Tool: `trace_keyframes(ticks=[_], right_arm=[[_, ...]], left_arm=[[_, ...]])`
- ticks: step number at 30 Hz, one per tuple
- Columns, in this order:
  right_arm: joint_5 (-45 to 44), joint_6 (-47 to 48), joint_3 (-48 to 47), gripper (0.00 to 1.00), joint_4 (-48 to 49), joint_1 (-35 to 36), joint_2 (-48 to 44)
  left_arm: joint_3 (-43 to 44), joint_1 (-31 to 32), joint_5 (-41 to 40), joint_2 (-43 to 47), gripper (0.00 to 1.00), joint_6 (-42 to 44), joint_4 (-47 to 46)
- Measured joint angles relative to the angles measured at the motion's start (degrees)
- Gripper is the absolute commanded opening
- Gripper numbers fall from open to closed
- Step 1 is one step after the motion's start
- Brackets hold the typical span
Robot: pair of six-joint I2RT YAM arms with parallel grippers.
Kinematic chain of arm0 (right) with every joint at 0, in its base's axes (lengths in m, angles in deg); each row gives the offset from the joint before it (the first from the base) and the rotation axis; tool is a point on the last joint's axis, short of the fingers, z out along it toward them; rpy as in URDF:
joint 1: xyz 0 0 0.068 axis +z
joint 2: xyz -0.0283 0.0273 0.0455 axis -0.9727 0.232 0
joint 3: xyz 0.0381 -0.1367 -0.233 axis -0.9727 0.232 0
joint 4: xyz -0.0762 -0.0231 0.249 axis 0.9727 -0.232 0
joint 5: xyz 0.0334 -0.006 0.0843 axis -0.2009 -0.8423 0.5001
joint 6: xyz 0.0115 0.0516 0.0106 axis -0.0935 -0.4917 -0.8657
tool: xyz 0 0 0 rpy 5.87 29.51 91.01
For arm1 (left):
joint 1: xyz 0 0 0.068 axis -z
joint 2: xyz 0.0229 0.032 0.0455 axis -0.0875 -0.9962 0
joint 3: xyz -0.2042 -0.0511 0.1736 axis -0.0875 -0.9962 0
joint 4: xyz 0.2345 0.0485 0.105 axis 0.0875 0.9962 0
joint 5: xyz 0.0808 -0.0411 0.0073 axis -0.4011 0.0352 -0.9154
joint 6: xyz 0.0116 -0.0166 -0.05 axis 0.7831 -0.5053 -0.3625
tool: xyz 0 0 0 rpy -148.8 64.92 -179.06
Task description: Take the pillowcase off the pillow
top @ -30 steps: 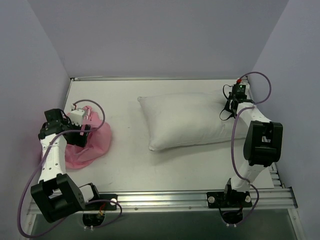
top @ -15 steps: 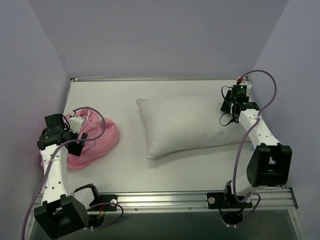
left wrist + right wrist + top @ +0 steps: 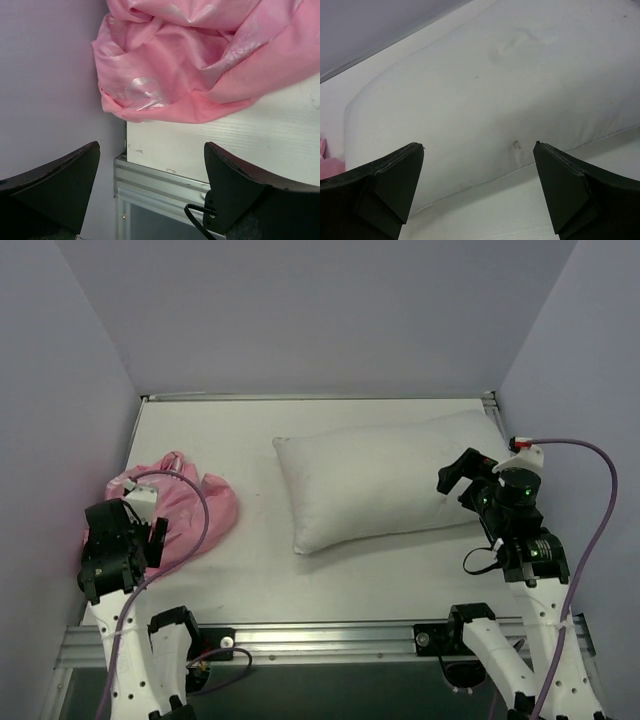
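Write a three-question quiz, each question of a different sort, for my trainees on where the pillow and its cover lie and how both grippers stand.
1. True or false: the plump white rectangular pillow lies bare on the white table, outside the crumpled pink fabric pillowcase.
2. Choose one. The pillowcase lies: A) on the left arm's side, apart from the pillow; B) draped over the pillow; C) on the right arm's side.
3. Fill the gap: the left gripper and the right gripper both have their jaws ____ and hold nothing.
Key: 1 true; 2 A; 3 open.
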Motion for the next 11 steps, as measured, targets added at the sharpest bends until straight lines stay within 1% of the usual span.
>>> trace_keyframes(ticks=[4,11], right_arm=[[4.55,-1.46,1.81,1.0,-3.28,0.0,-5.49],[8.39,-2.51,4.55,1.0,-6.78,0.0,-10.6]], left_arm=[[0.0,0.0,-0.15,5.2,0.94,-1.29,0.46],[-1.03,0.02,-4.04,8.31,0.94,-2.73,1.9]])
